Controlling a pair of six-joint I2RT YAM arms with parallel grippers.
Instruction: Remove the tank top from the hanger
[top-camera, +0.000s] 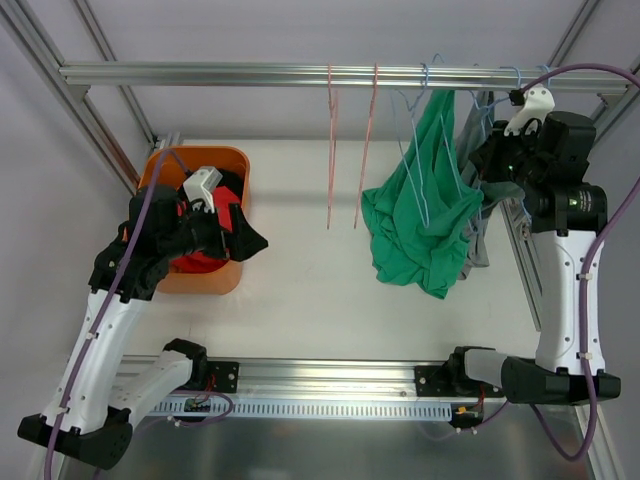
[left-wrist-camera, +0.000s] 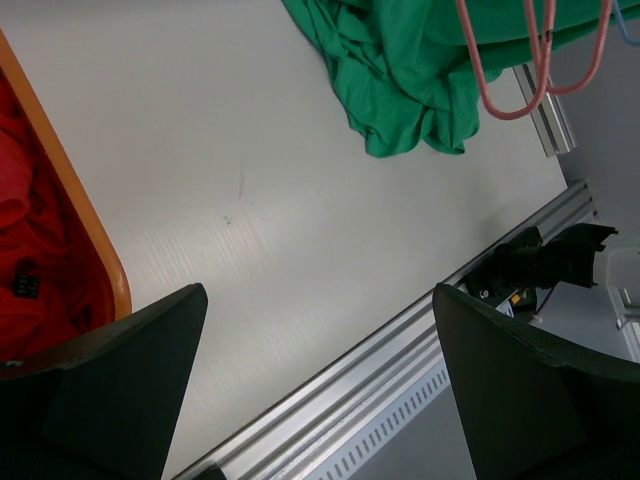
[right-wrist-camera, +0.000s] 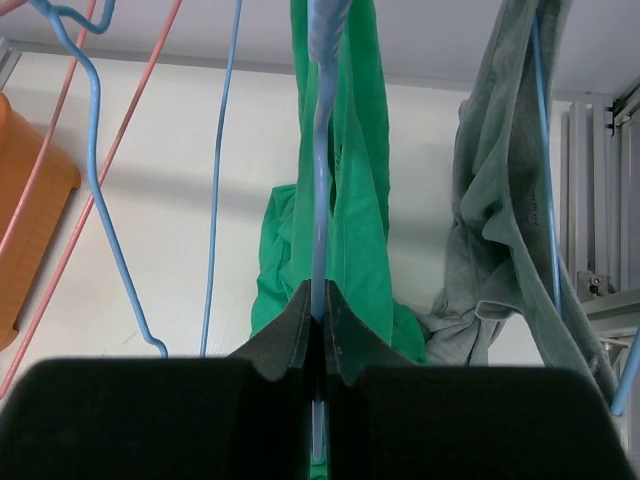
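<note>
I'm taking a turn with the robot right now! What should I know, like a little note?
Left tool: open and empty, over the table beside the orange bin of red clothes.
Right tool: shut on the blue hanger wire.
Green tank top: on that hanger, hung from the rail, its bottom bunched on the table.
Done: hanger gripped.
Left: get the tank top off the hanger.

left gripper (left-wrist-camera: 318, 330) jaws wide, empty | green tank top (left-wrist-camera: 400, 70) bunched on table (left-wrist-camera: 250, 200) | orange bin (left-wrist-camera: 72, 172) left
</note>
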